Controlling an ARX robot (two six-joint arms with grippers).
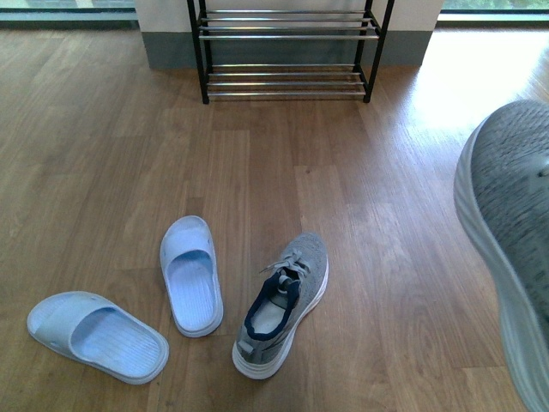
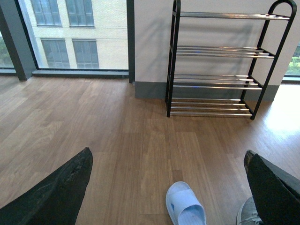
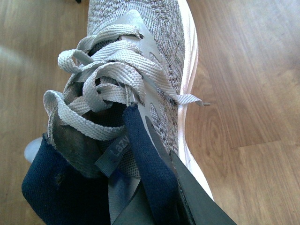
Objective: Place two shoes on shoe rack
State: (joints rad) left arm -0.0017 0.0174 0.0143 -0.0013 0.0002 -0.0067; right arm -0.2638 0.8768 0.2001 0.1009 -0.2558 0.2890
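Grey sneaker [image 3: 154, 56] up close, lifted, right gripper [image 3: 164, 187] clamped on its navy collar by the tongue. Keep it level and set the sole across the chrome bars of the shoe rack [image 1: 287, 51] at the far wall; dangling laces [image 3: 108, 75] may snag. Left gripper [image 2: 168, 157] spread wide, empty. Second sneaker [image 1: 283, 300] on the floor beside two blue slippers [image 1: 190, 275], likely clear of the route.

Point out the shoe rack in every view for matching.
Front view: shoe rack at top centre, lower tiers only.
Left wrist view: shoe rack against the far wall, four tiers showing.
Right wrist view: not in it; a grey sneaker fills it.
Shared landmark: pale blue slide nearest the rack, front and left wrist views.
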